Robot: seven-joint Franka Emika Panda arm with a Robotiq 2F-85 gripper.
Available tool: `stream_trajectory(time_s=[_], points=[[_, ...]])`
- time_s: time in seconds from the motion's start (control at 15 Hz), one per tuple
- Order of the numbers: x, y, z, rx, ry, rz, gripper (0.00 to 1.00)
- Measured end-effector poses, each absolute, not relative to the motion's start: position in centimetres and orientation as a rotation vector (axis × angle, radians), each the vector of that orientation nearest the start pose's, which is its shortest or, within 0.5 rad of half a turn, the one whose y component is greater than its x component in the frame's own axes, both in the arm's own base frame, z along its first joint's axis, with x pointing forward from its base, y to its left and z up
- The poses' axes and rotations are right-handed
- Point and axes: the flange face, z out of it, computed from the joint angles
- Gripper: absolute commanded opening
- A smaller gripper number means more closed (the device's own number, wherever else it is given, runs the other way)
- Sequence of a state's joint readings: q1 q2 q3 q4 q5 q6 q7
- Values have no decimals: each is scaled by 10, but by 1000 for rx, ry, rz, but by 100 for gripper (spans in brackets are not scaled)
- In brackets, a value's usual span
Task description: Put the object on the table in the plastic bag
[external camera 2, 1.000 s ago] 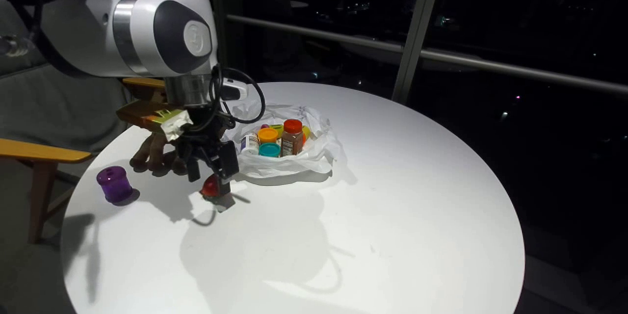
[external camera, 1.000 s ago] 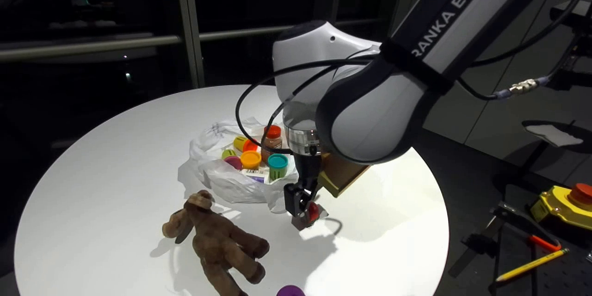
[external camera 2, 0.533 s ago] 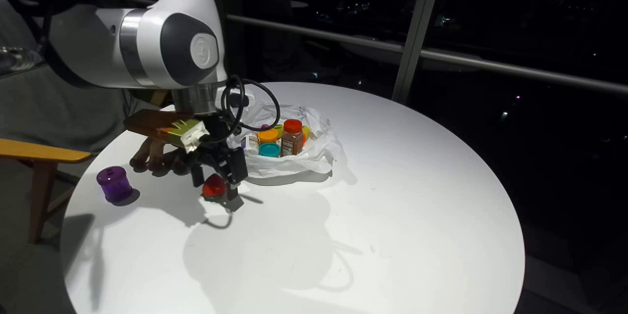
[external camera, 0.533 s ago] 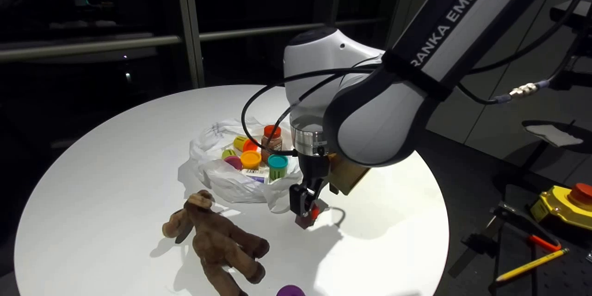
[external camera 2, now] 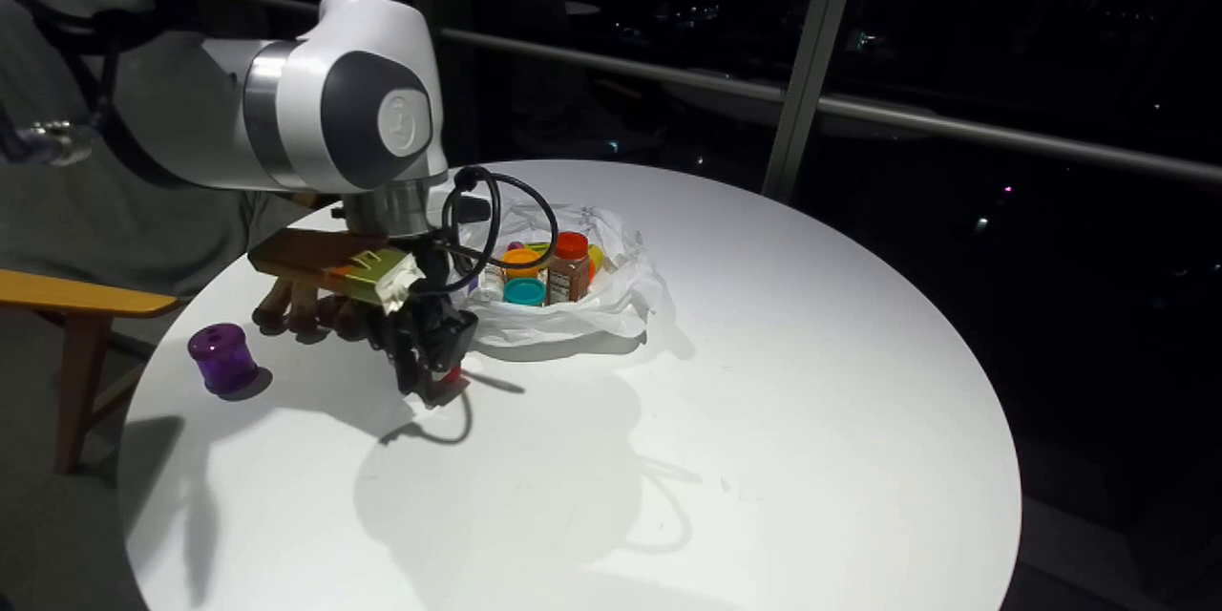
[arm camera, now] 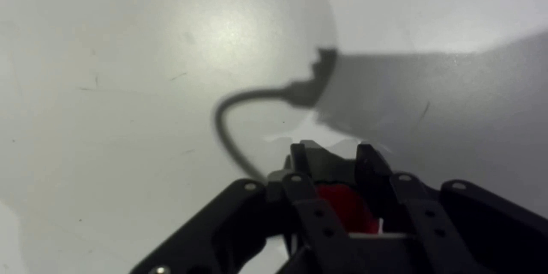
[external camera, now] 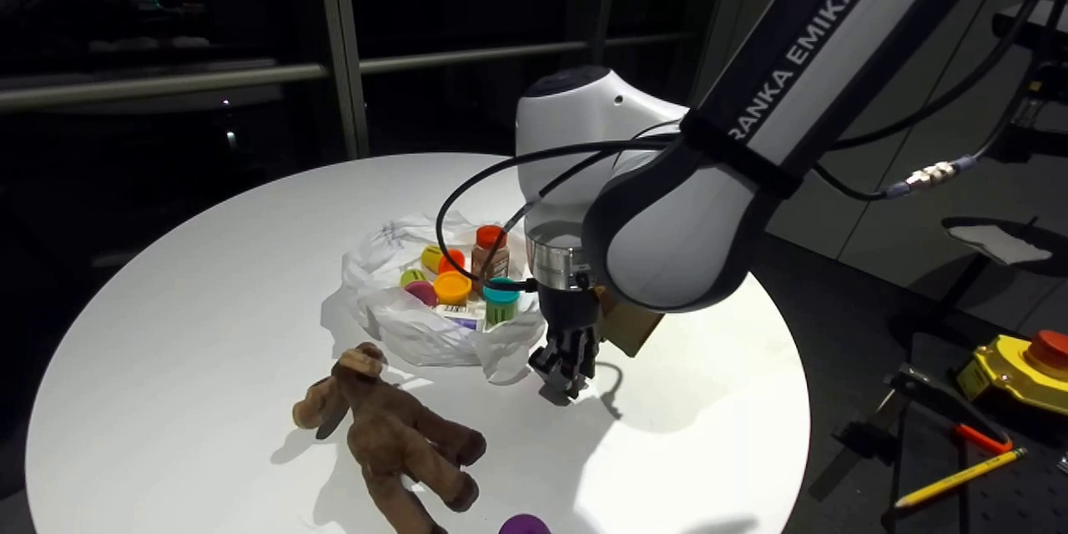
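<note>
A red object [arm camera: 346, 209] lies between the fingers of my gripper [arm camera: 332, 152] in the wrist view. The jaws are partly drawn in around it, and I cannot make out whether both fingers press on it. Only a bit of the red object [external camera 2: 451, 374] peeks out beside the gripper [external camera 2: 427, 391], low over the white table [external camera 2: 764, 420]. From the opposite side the gripper [external camera: 570, 392] hides it fully. The plastic bag [external camera: 400, 340] spreads wide open close to the gripper, with several colourful lidded tubs and a red-capped jar inside.
A brown plush bear [external camera: 384, 434] lies near the bag. A purple container [external camera 2: 224, 361] stands close to the table's edge. Fixed beside the gripper, a wooden block [external camera 2: 315, 258] with tape sticks out sideways. A black cable [external camera 2: 549, 220] loops in front of the bag.
The arm has come down and its wrist has turned a little. The jaws went from wide apart to drawn in around the red object, which now shows far less in both exterior views.
</note>
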State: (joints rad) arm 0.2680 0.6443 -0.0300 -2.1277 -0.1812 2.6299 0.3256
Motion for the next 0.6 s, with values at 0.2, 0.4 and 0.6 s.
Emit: stream_trajectory(time_s=[0.2,0.4,0.6], points=[[528,133,90,-3260,-154,164,36],[529,134,91,-3258,-156,142,50],[532,136,93,-3258,-159,100,73]])
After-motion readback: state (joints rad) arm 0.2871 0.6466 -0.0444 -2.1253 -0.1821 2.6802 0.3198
